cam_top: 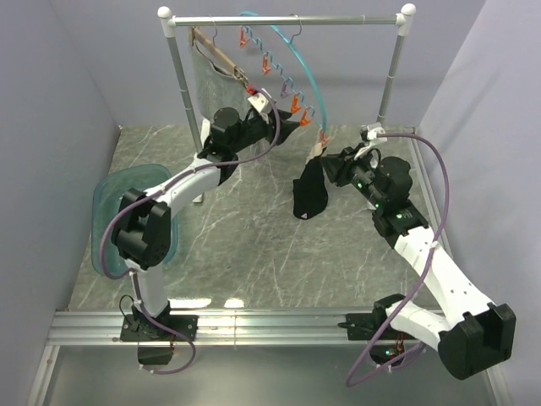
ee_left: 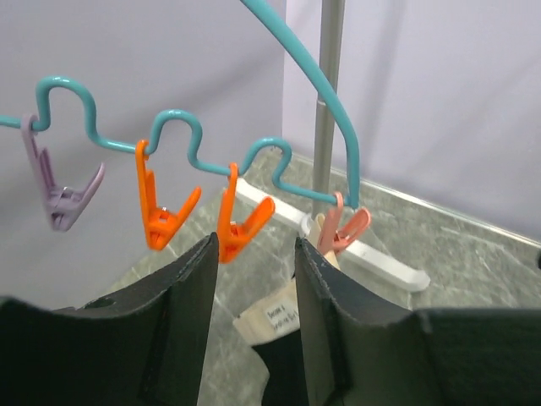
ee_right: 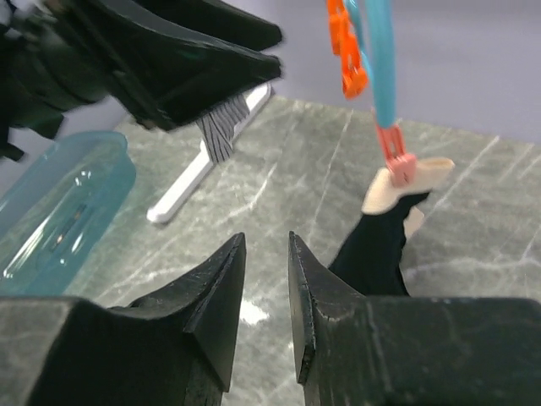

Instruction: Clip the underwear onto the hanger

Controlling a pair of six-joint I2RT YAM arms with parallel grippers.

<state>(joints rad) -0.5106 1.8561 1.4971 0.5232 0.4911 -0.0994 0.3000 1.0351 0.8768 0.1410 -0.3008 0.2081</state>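
Overhead, the underwear (cam_top: pixel 308 190) is hanging from the hanger's (cam_top: pixel 308 72) end clip (cam_top: pixel 324 135), beside the right gripper (cam_top: pixel 330 167). Left wrist — the left gripper (ee_left: pixel 254 245) is gaping empty under the clip. Right wrist — its jaws are standing slightly apart, empty; soft, light cloth, pinch the waistband (ee_right: pixel 406 182).

Lab test cell: plain lilac walls (cam_top: pixel 59 101), aluminium rail (cam_top: pixel 270 326).

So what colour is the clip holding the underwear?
Salmon pink clip, clearest in the left wrist view.
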